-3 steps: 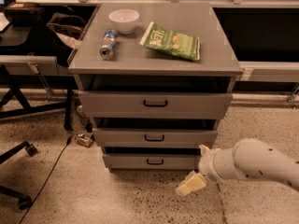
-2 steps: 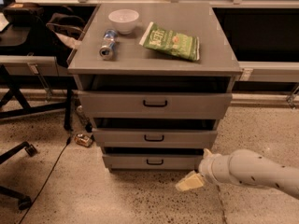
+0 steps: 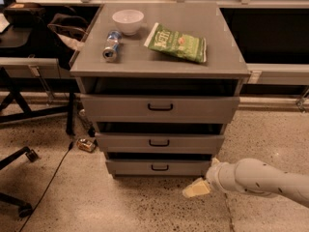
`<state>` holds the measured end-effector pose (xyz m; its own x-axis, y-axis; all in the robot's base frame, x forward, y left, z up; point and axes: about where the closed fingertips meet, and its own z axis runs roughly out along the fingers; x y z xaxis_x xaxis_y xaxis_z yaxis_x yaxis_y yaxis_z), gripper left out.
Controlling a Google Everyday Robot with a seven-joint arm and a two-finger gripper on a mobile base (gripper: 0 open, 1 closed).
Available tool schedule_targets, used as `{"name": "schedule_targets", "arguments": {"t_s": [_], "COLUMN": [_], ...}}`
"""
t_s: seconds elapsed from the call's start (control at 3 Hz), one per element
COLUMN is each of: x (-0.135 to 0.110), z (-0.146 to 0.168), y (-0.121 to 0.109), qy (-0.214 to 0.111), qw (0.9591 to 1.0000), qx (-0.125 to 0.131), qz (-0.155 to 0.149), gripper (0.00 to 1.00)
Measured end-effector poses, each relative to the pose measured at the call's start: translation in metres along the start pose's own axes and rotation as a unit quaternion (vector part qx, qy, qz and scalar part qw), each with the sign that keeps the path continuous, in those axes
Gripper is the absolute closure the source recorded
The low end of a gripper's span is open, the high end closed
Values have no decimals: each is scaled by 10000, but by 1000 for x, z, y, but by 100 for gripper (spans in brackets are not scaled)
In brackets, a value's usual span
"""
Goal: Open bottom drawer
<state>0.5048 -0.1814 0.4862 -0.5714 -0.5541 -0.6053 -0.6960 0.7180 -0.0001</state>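
Observation:
The grey cabinet (image 3: 159,64) has three drawers. The bottom drawer (image 3: 158,167) is the lowest and shortest, with a small black bar handle (image 3: 160,167). Its front stands about flush with the drawers above. My gripper (image 3: 195,189) is low over the floor, just right of and below the bottom drawer's right corner, apart from the handle. My white arm (image 3: 260,179) reaches in from the right.
On the cabinet top lie a white bowl (image 3: 128,21), a tipped can (image 3: 111,46) and a green chip bag (image 3: 177,43). A small object (image 3: 86,144) lies on the floor left of the cabinet. A black cable (image 3: 48,182) and chair legs (image 3: 14,158) are at left.
The view has not shifted and the cabinet looks the same. My gripper stays low at the bottom drawer's right corner, with the arm stretched lower and flatter.

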Motion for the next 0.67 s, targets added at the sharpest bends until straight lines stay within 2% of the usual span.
{"name": "schedule_targets", "arguments": {"t_s": [0.33,0.67], "x": [11,19], "z": [16,51], "y": [-1,-5], "qy": [35,35], "qw": [9997,9980], "qx": [-216,-602], "qz": [-51,-165], "gripper": [0,0]}}
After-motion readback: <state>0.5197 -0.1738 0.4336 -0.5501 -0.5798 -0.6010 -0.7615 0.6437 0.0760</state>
